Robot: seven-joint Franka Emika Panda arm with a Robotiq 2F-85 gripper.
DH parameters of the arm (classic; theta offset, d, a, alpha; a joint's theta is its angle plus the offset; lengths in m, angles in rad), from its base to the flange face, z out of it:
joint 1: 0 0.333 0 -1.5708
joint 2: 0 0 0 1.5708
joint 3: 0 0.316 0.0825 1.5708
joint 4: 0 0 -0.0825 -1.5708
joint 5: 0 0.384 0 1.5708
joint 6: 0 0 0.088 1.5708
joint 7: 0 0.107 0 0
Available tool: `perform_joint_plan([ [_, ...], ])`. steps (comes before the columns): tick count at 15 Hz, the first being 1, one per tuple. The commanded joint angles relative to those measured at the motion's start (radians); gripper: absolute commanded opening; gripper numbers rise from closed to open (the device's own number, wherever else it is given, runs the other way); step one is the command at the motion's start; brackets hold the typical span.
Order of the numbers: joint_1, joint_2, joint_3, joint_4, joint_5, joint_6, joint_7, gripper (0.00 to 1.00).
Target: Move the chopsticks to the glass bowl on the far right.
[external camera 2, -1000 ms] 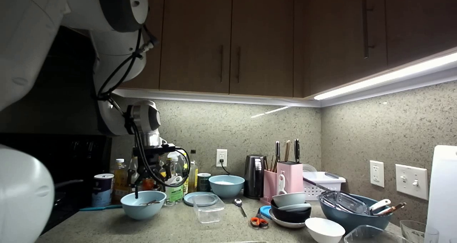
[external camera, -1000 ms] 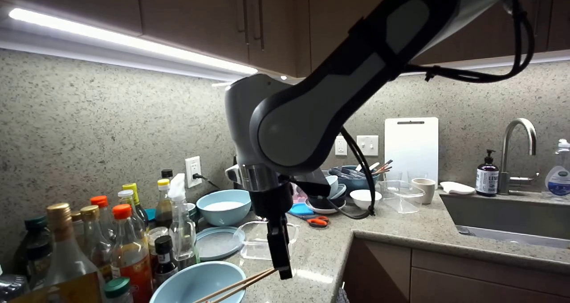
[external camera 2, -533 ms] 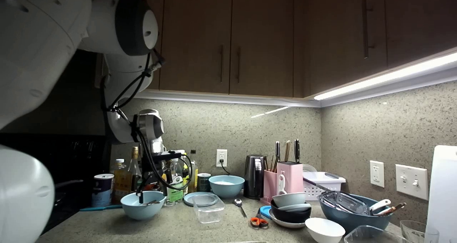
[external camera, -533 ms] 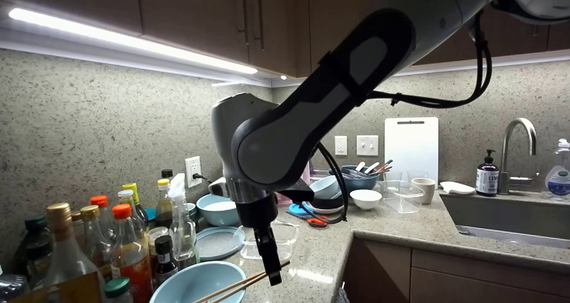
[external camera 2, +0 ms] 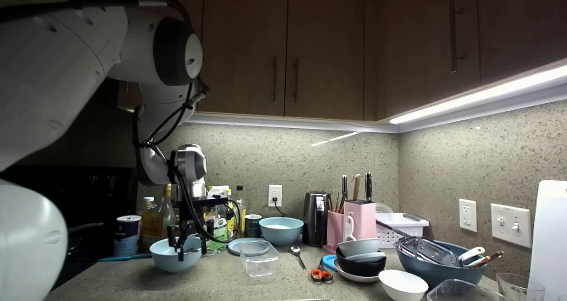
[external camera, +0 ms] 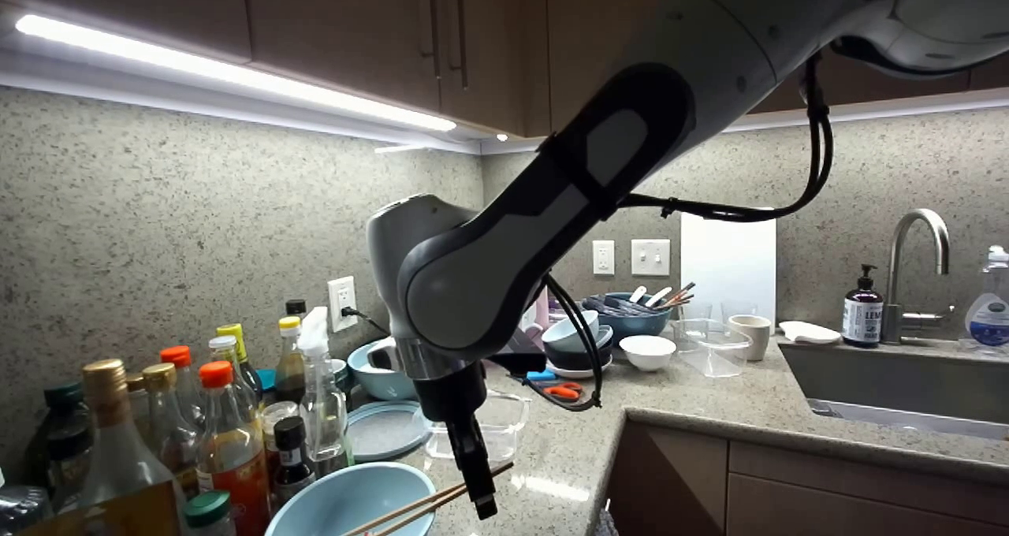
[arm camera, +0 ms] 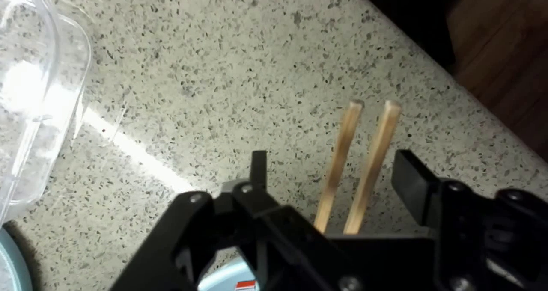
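In the wrist view the gripper (arm camera: 333,171) stands with its fingers (arm camera: 411,179) wide apart, gripping nothing, and the chopsticks (arm camera: 377,154) lie between them; it sits lower in both exterior views than it did half a second ago, while the chopsticks have kept their place, slanting out over the rim of a light-blue bowl (external camera: 315,504). A red-and-white patch (arm camera: 245,285) within that bowl's outline is too small to read. Bottles (external camera: 228,449) with red, yellow and gold caps crowd beside the bowl, their print too small to make out. The counter (external camera: 564,449) is pale, speckled and glossy, and carries a clear rectangular container (external camera 2: 260,265) and orange-handled scissors (external camera 2: 321,272). Farther along, a clear vessel (external camera: 717,359), its exact shape hard to tell, stands by a beige mug (external camera: 753,339). Next to the sink (external camera: 906,378) with its curved tap (external camera: 895,276), the white label (external camera: 861,321) on a dark pump bottle (external camera: 864,293) shows the letters "LEM". Behind rises a speckled backsplash (external camera: 158,228), lit by a strip light (external camera: 236,73) under brown cabinets (external camera: 339,31).
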Motion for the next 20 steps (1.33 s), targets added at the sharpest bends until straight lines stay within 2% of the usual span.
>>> perform_joint_plan([
  [1,0.002,0.015,-0.002,0.028,-0.022,-0.027,-0.020,0.47],
  [6,0.012,0.010,-0.006,0.044,-0.047,-0.032,-0.010,0.13],
  [8,0.015,0.000,-0.006,0.047,-0.057,-0.031,-0.007,0.05],
  [10,0.015,-0.009,-0.002,0.051,-0.057,-0.030,-0.009,0.03],
  [11,0.018,-0.015,-0.004,0.051,-0.060,-0.030,-0.002,0.08],
  [15,0.035,-0.051,-0.016,0.048,-0.079,-0.058,0.044,0.08],
  [20,0.064,-0.203,-0.043,-0.026,-0.159,-0.264,0.214,0.08],
])
